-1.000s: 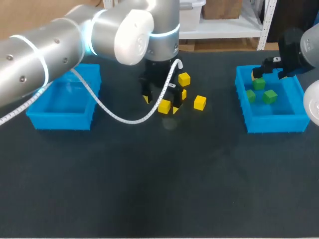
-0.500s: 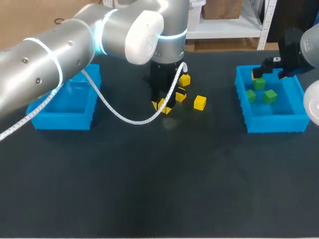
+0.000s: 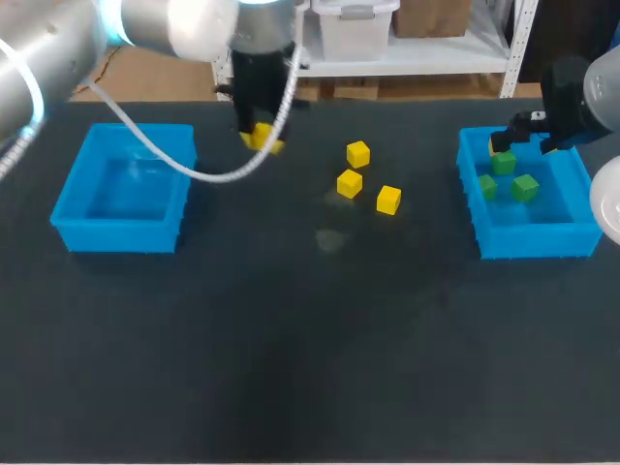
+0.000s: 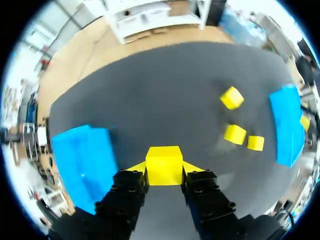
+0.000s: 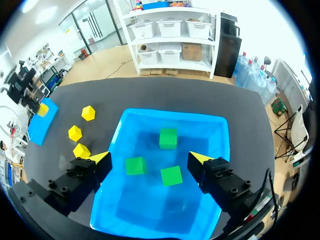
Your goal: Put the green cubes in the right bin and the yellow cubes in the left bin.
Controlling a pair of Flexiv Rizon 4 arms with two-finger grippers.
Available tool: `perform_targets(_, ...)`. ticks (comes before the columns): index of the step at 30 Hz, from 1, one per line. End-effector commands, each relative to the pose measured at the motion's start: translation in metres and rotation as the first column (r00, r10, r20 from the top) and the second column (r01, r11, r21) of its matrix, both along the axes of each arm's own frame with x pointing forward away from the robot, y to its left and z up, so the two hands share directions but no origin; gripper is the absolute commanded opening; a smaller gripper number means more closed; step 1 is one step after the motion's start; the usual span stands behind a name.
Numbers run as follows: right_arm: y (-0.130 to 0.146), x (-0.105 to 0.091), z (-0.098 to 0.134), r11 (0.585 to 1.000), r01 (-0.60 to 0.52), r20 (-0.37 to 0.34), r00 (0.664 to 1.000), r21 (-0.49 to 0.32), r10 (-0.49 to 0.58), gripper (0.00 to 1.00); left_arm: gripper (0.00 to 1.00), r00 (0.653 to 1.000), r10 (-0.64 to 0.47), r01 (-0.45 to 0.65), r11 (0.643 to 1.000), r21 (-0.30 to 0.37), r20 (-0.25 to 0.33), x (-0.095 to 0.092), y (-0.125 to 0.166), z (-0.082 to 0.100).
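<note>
My left gripper (image 4: 165, 169) is shut on a yellow cube (image 4: 163, 159), held in the air between the left bin (image 3: 121, 228) and the loose cubes. In the head view that gripper (image 3: 260, 136) hangs just right of the left bin's far corner. Three yellow cubes lie on the table (image 3: 358, 153) (image 3: 349, 182) (image 3: 388, 200). The right bin (image 5: 170, 113) holds three green cubes (image 5: 168, 138) (image 5: 135, 165) (image 5: 171, 175). My right gripper (image 5: 150, 159) stands open above that bin with nothing between its fingers.
The dark table (image 3: 310, 339) stretches wide in front of both bins. The left bin (image 4: 82, 162) lies to one side of the left gripper; the right bin (image 4: 286, 125) is far off on the other side.
My left gripper shut on a yellow cube from the cluster, lifted it, and carried it left and back toward the left bin. The right arm has not moved.
</note>
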State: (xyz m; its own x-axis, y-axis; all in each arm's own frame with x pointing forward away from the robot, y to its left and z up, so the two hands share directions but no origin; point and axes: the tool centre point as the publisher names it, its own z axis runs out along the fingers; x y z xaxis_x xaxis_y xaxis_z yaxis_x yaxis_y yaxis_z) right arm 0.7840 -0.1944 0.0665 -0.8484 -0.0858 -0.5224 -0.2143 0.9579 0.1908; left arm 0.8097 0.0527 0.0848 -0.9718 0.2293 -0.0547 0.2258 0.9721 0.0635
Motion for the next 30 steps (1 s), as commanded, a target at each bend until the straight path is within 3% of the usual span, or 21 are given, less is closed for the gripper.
perform_targets(1,0.001,-0.003,0.001,1.000,0.007,0.005,1.000,-0.006,-0.007,1.00,0.00,0.972,0.081,-0.068,0.996,-0.065,0.222,-0.040,0.067,0.028)
perform_targets(6,0.001,-0.003,0.001,1.000,0.007,0.005,1.000,-0.006,-0.007,1.00,0.00,0.946,0.215,-0.204,0.976,-0.068,0.242,-0.055,0.126,0.034)
perform_targets(12,0.001,-0.003,0.001,1.000,0.007,0.005,1.000,-0.006,-0.007,1.00,0.00,0.919,0.323,-0.322,0.946,-0.041,0.226,-0.079,0.167,0.019)
perform_targets(13,0.001,-0.003,0.001,1.000,0.007,0.005,1.000,-0.006,-0.007,1.00,0.19,0.920,0.328,-0.330,0.944,-0.029,0.214,-0.082,0.170,0.017)
perform_targets(14,0.001,-0.003,0.001,1.000,0.007,0.005,1.000,-0.006,-0.007,1.00,0.79,0.921,0.329,-0.331,0.943,-0.025,0.210,-0.084,0.173,0.014)
perform_targets(15,0.001,-0.003,0.001,1.000,0.007,0.005,1.000,-0.006,-0.007,1.00,1.00,0.917,0.337,-0.342,0.940,-0.016,0.213,-0.087,0.175,0.011)
perform_targets(18,0.001,-0.003,0.001,1.000,0.007,0.005,1.000,-0.006,-0.007,1.00,1.00,0.912,0.345,-0.352,0.936,-0.011,0.223,-0.089,0.177,0.009)
perform_targets(22,0.001,-0.003,0.001,1.000,0.007,0.005,1.000,-0.006,-0.007,1.00,1.00,0.916,0.303,-0.307,0.951,-0.029,0.263,-0.081,0.164,0.021)
perform_targets(26,0.001,-0.003,0.001,1.000,0.007,0.005,1.000,-0.006,-0.007,1.00,1.00,0.944,0.144,-0.126,0.989,-0.079,0.296,-0.063,0.124,0.038)
perform_targets(30,0.001,-0.003,0.001,1.000,0.007,0.005,1.000,-0.006,-0.007,1.00,1.00,0.958,0.006,0.024,0.995,-0.101,0.286,-0.049,0.076,0.044)
